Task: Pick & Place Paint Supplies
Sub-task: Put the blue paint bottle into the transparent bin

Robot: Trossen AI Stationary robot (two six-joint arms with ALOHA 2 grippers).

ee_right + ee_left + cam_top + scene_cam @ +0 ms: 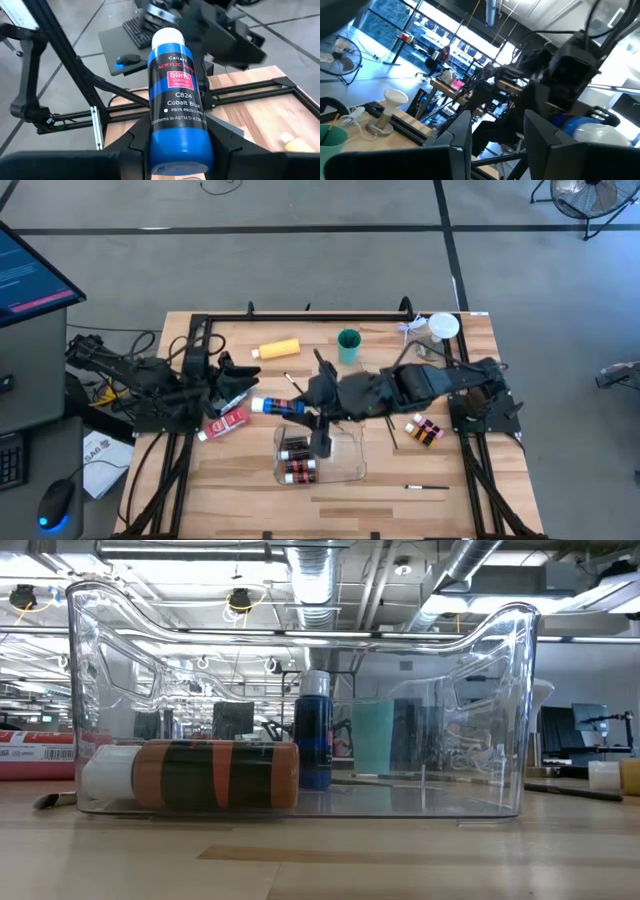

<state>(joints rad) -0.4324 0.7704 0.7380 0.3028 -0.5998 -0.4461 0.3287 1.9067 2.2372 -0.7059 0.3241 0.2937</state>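
Gripping a blue paint bottle (177,95), white cap outward, right end effector (175,145) hangs beside the clear tray (350,465) mid-table. Left end effector (495,135) near the red tube (228,421); grip unclear.

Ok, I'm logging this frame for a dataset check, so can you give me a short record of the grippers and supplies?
right gripper: jaws shut on blue paint bottle, cap pointing away from the wrist
left gripper: jaws open, nothing between them, at the table's left side
clear tray: small brown/red bottles lying inside
yellow bottle: lying on the table, left of teal cup
red tube: on the table near left gripper
brush: loose, right of tray
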